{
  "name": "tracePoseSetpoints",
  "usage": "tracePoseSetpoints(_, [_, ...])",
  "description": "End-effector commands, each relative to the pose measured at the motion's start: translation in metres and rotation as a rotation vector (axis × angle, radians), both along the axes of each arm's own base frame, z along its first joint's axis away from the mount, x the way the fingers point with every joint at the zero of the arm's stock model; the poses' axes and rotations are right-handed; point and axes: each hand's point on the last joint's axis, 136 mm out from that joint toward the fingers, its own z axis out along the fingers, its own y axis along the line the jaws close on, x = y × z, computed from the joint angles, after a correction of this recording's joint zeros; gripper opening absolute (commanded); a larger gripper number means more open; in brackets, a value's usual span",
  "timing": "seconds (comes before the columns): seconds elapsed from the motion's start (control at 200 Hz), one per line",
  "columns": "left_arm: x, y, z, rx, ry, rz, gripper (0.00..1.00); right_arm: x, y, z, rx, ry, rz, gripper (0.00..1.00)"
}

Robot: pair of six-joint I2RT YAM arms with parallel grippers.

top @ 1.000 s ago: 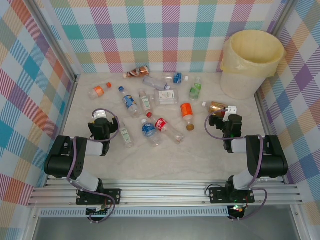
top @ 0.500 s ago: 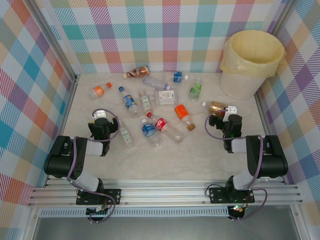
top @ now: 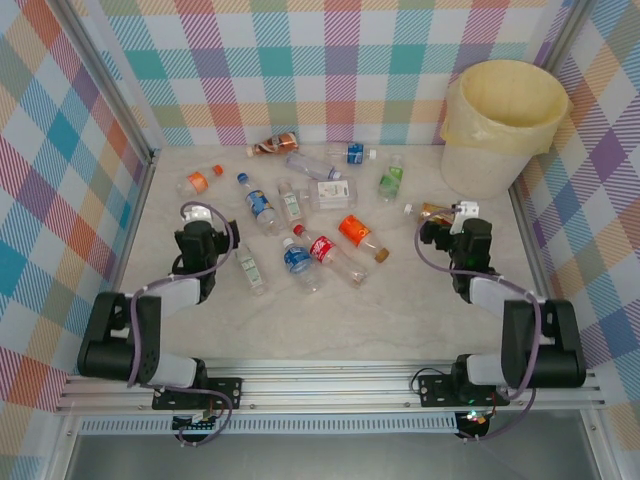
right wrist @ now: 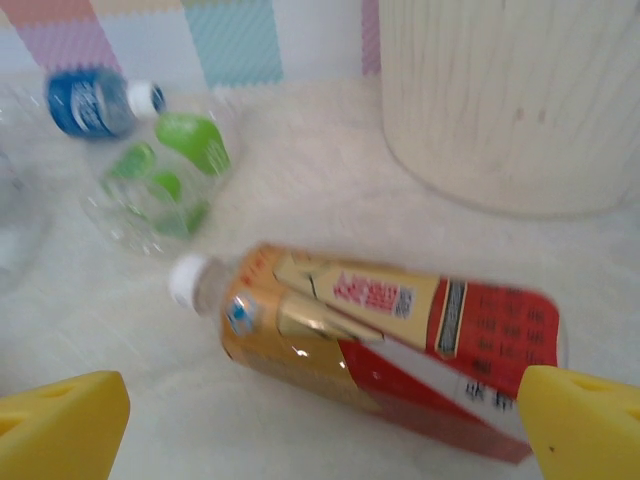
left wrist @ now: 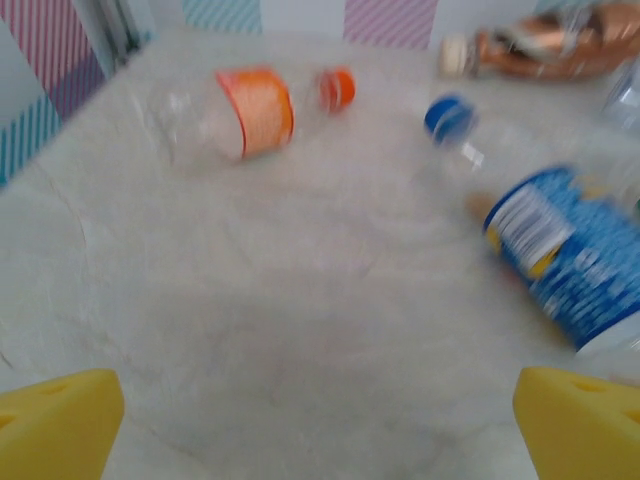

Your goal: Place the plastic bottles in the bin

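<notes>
Several plastic bottles lie scattered over the pale table (top: 330, 320). The cream bin (top: 503, 125) with its yellowish liner stands at the far right; its wall (right wrist: 510, 100) is close ahead in the right wrist view. My right gripper (top: 458, 216) (right wrist: 320, 430) is open, and a gold-and-red labelled bottle (right wrist: 400, 340) (top: 432, 211) lies crosswise just ahead of its yellow fingertips, untouched. My left gripper (top: 199, 218) (left wrist: 320, 430) is open over bare table. An orange-labelled bottle (left wrist: 250, 110) (top: 200, 181) lies ahead of it to the left. A blue-labelled bottle (left wrist: 560, 255) (top: 258, 203) lies ahead to the right.
A green-labelled bottle (right wrist: 165, 175) and a blue one (right wrist: 95, 100) lie beyond the gold bottle. A brown bottle (top: 273, 144) rests by the checked back wall. An orange-wrapped bottle (top: 352, 230) and a red-labelled one (top: 325, 247) lie mid-table. Checked walls close in both sides.
Both arms have risen a little, carrying the grippers higher above the table. The orange-wrapped bottle mid-table has shifted left and turned. Both grippers stay open.
</notes>
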Motion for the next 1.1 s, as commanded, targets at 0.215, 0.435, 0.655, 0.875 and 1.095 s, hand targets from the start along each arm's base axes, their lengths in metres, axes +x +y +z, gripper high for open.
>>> tracePoseSetpoints(0.215, [-0.031, 0.008, 0.044, -0.234, -0.024, 0.144, 1.00, -0.032, 0.047, 0.024, 0.323, 0.196, 0.142, 1.00])
tracePoseSetpoints(0.435, [-0.052, 0.000, 0.051, -0.488, -0.036, 0.197, 1.00, -0.058, 0.104, 0.019, 0.435, 0.353, 0.381, 1.00])
tracePoseSetpoints(0.655, [-0.059, -0.010, 0.044, -0.652, -0.012, 0.219, 1.00, -0.055, 0.156, 0.007, 0.354, 0.456, 0.582, 1.00])
tracePoseSetpoints(0.875, [-0.056, -0.015, 0.040, -0.670, 0.018, 0.212, 1.00, -0.016, 0.179, -0.024, 0.207, 0.617, 0.532, 0.98])
tracePoseSetpoints(1.095, [-0.056, -0.013, 0.033, -0.656, 0.053, 0.233, 1.00, -0.001, 0.210, -0.056, 0.059, 0.740, 0.563, 0.93])
